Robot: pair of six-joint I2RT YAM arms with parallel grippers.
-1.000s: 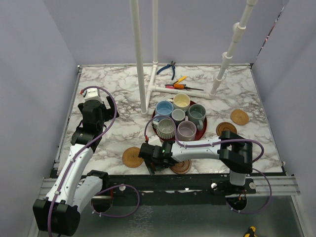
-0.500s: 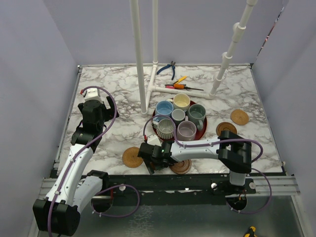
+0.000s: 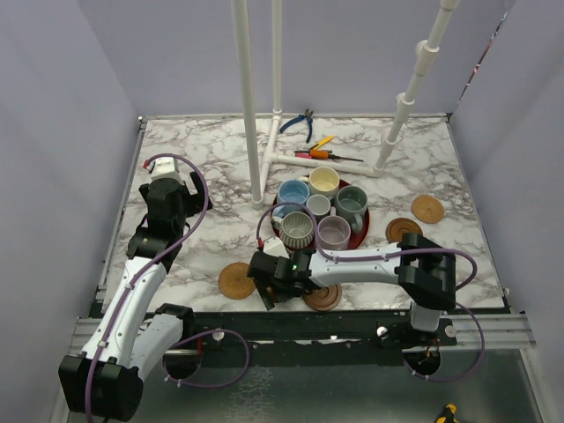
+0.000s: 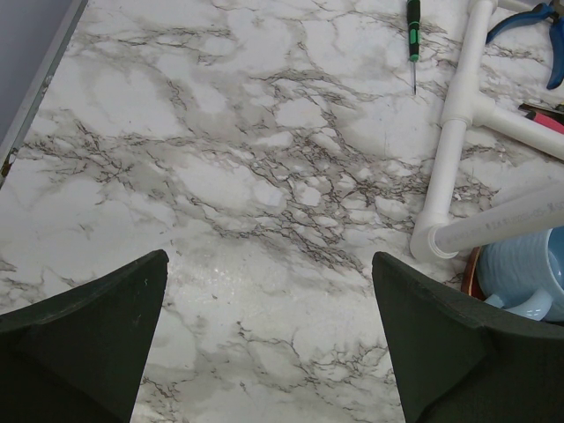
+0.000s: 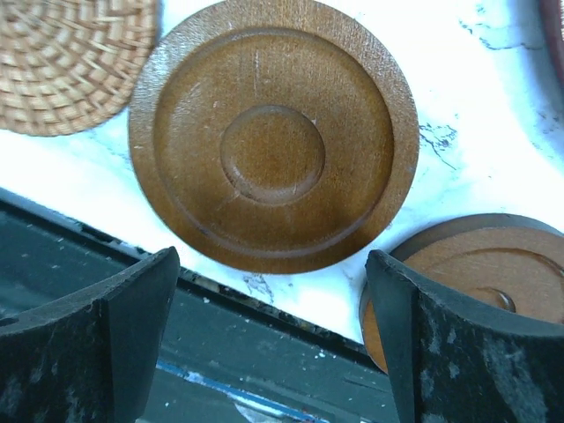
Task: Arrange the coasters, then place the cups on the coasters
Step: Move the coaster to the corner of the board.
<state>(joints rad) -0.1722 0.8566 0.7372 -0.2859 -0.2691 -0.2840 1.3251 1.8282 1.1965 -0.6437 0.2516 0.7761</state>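
Right gripper [image 5: 269,264]: I am hovering it low, fingers apart, nothing held. Wood coaster [image 5: 273,145] is lying just ahead, centred on my gap, near-left of the red tray [image 3: 363,226]. Left gripper [image 4: 269,260] is idling wide apart, far left of tray.

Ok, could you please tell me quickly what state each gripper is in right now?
Left gripper: open, holding nothing.
Right gripper: open, holding nothing; a wooden coaster lies flat just beyond its fingertips.
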